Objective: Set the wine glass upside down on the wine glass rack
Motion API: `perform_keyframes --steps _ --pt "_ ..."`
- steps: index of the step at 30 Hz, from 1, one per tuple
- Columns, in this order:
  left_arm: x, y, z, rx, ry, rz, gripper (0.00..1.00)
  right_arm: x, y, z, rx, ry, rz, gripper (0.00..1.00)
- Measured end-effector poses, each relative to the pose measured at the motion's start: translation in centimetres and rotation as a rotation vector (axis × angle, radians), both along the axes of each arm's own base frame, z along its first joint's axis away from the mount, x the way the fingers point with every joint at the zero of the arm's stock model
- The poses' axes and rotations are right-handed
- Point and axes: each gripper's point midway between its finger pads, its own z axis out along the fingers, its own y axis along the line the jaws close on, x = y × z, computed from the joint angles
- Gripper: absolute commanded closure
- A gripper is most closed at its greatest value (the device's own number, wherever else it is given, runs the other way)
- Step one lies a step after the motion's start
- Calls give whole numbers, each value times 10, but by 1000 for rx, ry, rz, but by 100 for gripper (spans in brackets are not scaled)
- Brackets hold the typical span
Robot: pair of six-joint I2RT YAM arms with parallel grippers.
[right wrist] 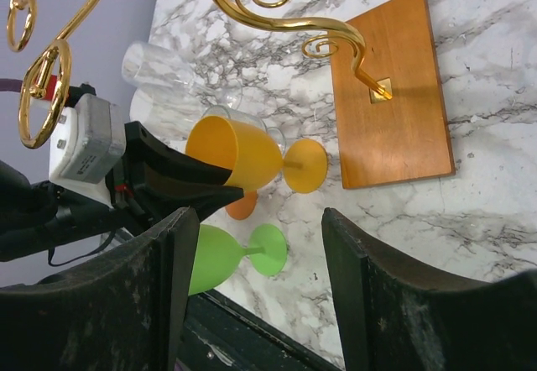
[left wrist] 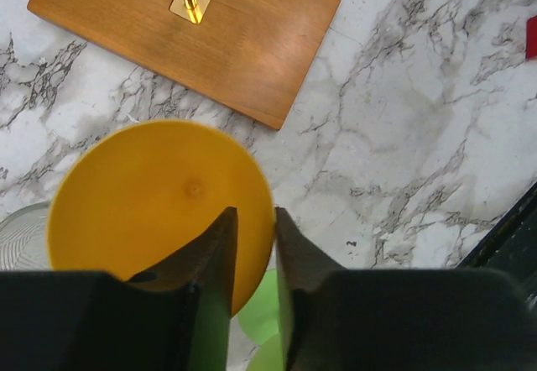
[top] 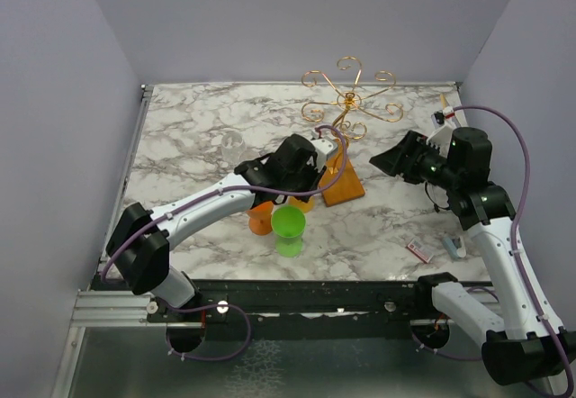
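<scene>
The wine glass rack point(top: 351, 101) is gold wire with curled arms on a brown wooden base point(top: 342, 186), at the middle back. The base also shows in the left wrist view point(left wrist: 210, 35) and the right wrist view point(right wrist: 390, 94). My left gripper point(left wrist: 254, 213) is shut on the rim of an upright yellow wine glass point(right wrist: 235, 157), one finger inside the bowl and one outside. The glass sits just in front of the rack base. My right gripper point(right wrist: 258, 216) is open and empty, to the right of the rack point(top: 382, 159).
A green glass point(top: 289, 222) and an orange glass point(top: 261, 222) stand in front of the yellow one. Clear glasses point(right wrist: 159, 69) stand behind my left gripper. Small items point(top: 418, 249) lie at the right front, and a thin tan stick at the back right.
</scene>
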Motion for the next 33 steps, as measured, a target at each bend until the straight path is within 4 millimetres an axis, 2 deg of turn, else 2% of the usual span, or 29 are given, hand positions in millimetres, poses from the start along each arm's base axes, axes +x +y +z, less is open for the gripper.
perform_keyframes --steps 2,10,13,16,21,28,33 --pt "0 1 -2 12 -1 1 99 0 0 1 5 -1 -2 35" --pt "-2 -3 10 -3 -20 -19 100 -2 1 5 27 -9 -11 32" --pt "-10 -5 30 -62 -22 -43 100 -6 1 8 44 -18 -17 29" --pt "-23 -7 63 -155 -38 -79 100 -11 1 14 70 -32 -27 24" --pt "-48 -7 130 -353 -97 -152 100 -21 2 33 142 -67 -48 12" --pt "-86 -1 209 -589 -181 -275 100 -42 1 82 245 -228 -53 7" --pt "-106 10 265 -761 -275 -321 100 -53 0 128 299 -374 -41 0"
